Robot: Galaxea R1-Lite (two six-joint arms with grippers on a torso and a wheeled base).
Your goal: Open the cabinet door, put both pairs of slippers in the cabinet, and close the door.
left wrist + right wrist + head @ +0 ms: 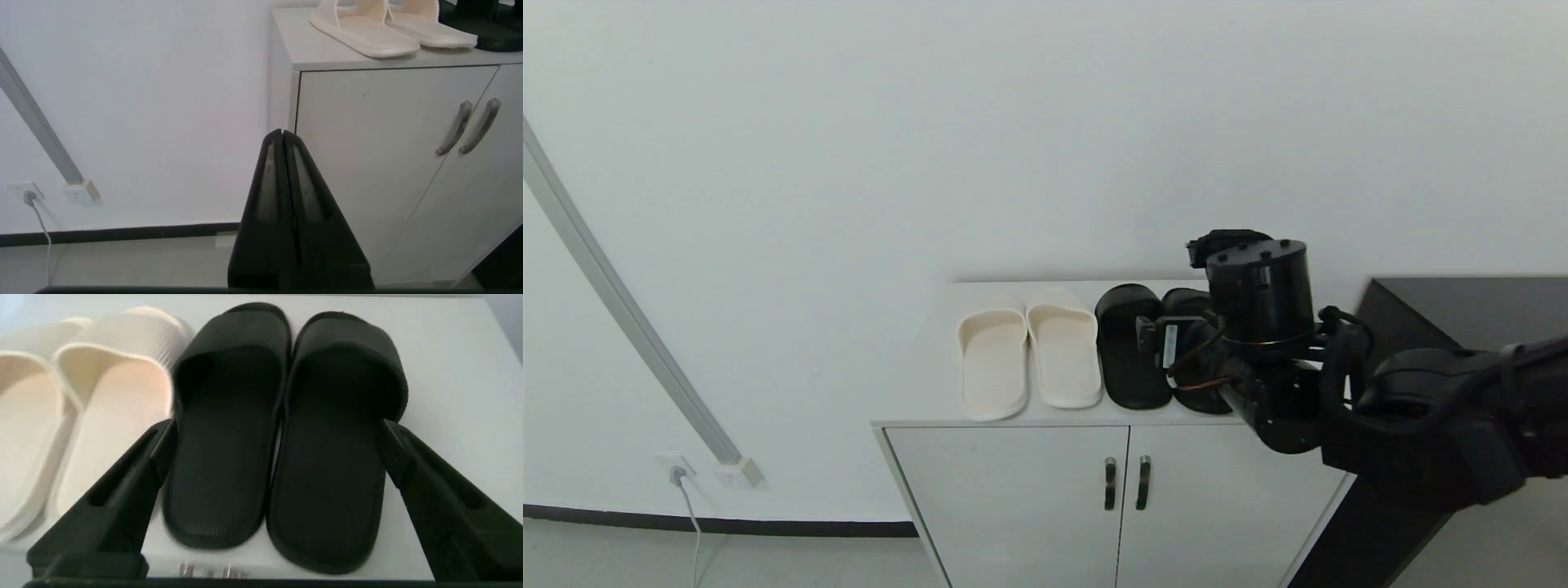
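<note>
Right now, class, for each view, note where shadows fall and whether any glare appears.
Head view: even, soft light, no glare; the black slippers read as flat dark shapes. Right wrist view: faint shadow rims them on the cabinet top. Left wrist view: the shut left gripper is a dark silhouette.

The right arm [1421, 416] extends in from the robot's right side, with its black cylindrical wrist [1258, 294] raised and angled forward. The right gripper [274, 437] has its two fingers spread wide apart. The left gripper [283, 139] points forward, its fingers pressed flat together.
</note>
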